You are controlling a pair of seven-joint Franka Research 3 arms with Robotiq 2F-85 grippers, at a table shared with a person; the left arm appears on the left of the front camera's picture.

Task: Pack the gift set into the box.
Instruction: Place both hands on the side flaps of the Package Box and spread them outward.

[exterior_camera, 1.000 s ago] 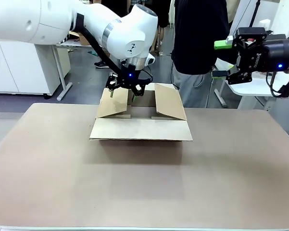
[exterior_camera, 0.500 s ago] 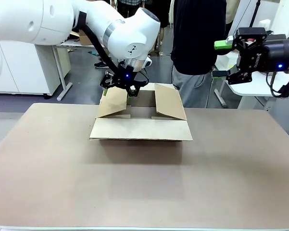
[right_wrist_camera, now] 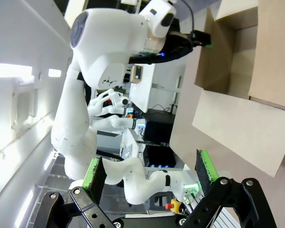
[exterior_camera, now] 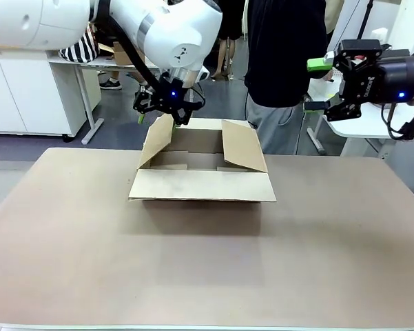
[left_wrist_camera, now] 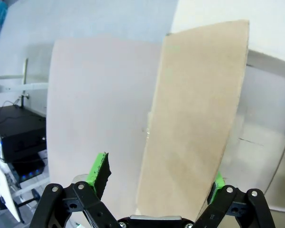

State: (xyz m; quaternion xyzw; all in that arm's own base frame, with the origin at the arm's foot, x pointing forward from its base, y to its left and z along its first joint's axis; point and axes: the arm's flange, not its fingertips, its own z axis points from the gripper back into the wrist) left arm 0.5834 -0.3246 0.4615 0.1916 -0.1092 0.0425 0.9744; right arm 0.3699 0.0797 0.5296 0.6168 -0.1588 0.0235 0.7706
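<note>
L tool point(exterior_camera: 163, 115), spread, is straddling box point(exterior_camera: 202, 185)'s left flap point(exterior_camera: 156, 141); R tool point(exterior_camera: 315, 84) is hovering spread, far right.

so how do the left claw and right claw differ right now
The left claw straddles the left flap of the box, with the flap standing between its fingers; the right claw has nothing between its own. The left claw is at the box; the right claw hangs in the air well off to the right of it. Both are open.
</note>
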